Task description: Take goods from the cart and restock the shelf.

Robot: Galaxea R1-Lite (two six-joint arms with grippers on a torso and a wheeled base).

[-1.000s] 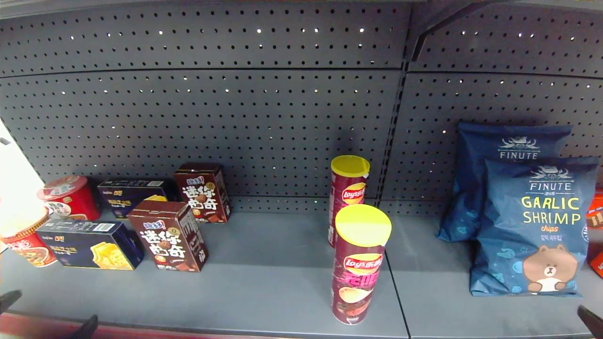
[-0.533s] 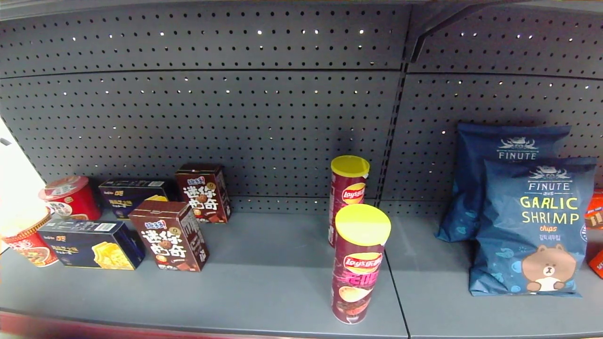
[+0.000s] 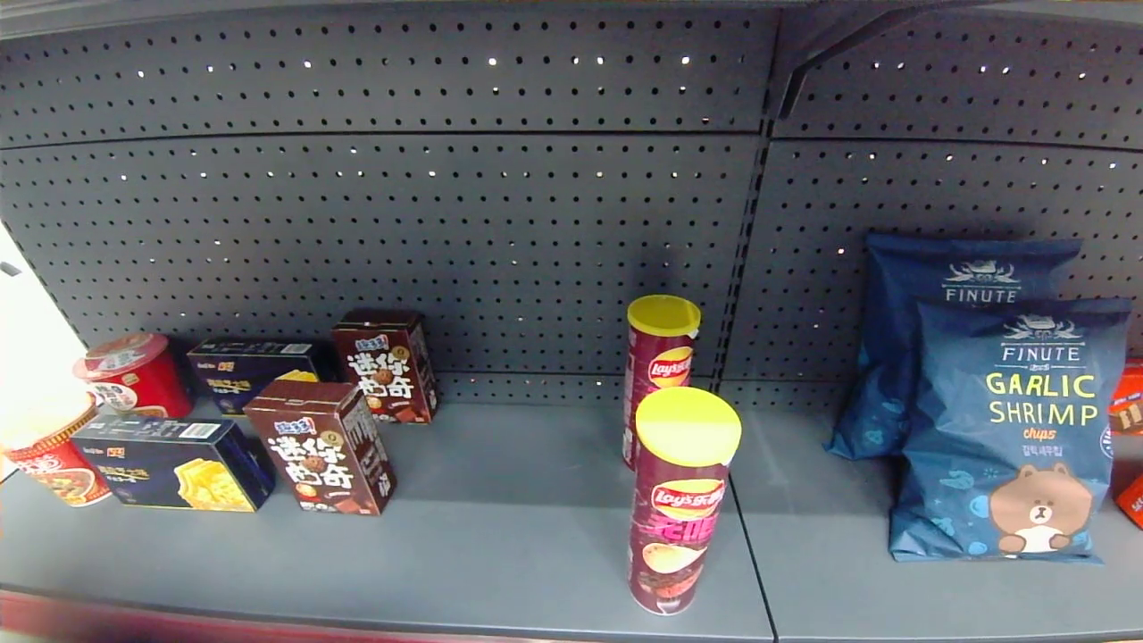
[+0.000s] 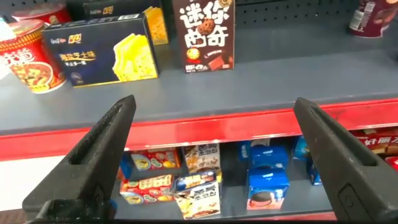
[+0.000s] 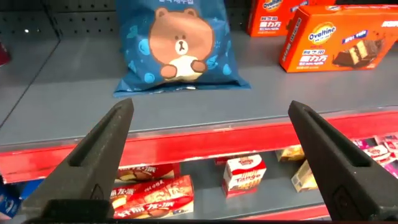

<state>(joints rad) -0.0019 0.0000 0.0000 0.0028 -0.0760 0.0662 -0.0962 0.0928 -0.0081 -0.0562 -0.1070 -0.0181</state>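
Both arms hang low in front of the shelf [image 3: 500, 545], just short of its red lip [image 4: 249, 127]. The left gripper [image 4: 214, 99] has its jaws spread wide with nothing between them, and the right gripper [image 5: 210, 104] is equally wide and holds nothing. Stock already stands on the board. From the left jaws, the brown box [image 4: 203, 31] and navy box [image 4: 106, 50] lie at 12 o'clock, upright with their faces outward, and the cup [image 4: 28, 56] lies at 10. From the right jaws, the bear bag [image 5: 180, 43] leans at 12 o'clock and the orange boxes [image 5: 339, 37] sit at 1. In the head view the two cans [image 3: 683, 500] stand one behind the other with their long axes vertical, between the arms: about 1 o'clock from the left jaws and 11 from the right. With both jaws bare, the next step is probably a pick from the cart. For placing, the left arm is nearer the boxes and the right is nearer the bags [image 3: 1009, 429].
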